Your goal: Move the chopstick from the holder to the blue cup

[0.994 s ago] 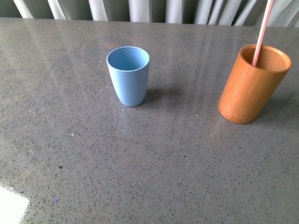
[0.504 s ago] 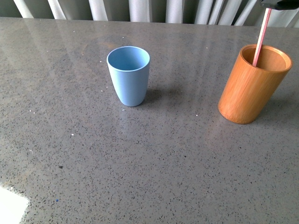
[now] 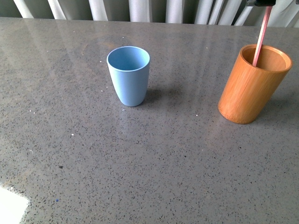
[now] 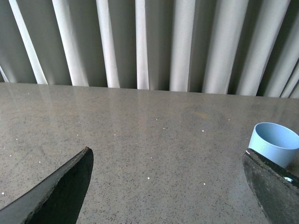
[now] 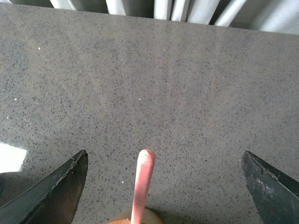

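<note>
Grey speckled surface (image 3: 154, 163), glossy, faint pale reflections. Pale vertical curtain folds (image 3: 140, 9) behind far edge. White patch (image 3: 10, 206) at near-left corner.

L gripper (image 4: 167, 150) & R gripper (image 5: 164, 152): dark grey wedge-shaped fingers (image 4: 60, 191) w/ scuffed edges.

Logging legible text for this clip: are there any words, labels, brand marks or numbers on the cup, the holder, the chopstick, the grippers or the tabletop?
None: no view shows readable text.
The blue cup, holder and chopstick are plain, with no print or label.
The table has only speckles, and the white patch at its near edge is blank.
The left gripper and right gripper show bare dark fingers with no markings.
</note>
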Motion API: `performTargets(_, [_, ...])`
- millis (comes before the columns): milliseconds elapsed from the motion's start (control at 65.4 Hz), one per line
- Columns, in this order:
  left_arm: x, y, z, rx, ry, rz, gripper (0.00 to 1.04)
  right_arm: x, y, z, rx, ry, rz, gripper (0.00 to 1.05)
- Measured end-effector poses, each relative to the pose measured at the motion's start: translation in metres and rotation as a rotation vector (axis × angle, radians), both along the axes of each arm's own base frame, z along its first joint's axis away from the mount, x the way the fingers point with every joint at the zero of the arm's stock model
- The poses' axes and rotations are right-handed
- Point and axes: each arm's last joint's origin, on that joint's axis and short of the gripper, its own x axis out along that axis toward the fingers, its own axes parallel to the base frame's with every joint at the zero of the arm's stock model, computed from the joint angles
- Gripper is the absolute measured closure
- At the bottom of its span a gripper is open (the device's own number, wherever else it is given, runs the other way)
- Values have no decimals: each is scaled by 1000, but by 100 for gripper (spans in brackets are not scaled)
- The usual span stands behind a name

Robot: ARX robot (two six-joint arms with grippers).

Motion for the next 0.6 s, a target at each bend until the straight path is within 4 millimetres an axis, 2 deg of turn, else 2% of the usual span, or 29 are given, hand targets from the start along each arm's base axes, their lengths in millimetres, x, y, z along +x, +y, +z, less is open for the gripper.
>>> performTargets(122, [0,0,0,0,0,0,9,4,1,-2,12,11,-4,11])
performTargets(229, [0,0,0,0,0,0,9,7,2,-4,6,17,-14,18])
performTargets(397, [0,0,0,0,0,0,9,8,5,-4,5,19,-12,37])
performTargets(596, [0,0,0,0,0,0,9,8,7,-3,2,14,-12,67])
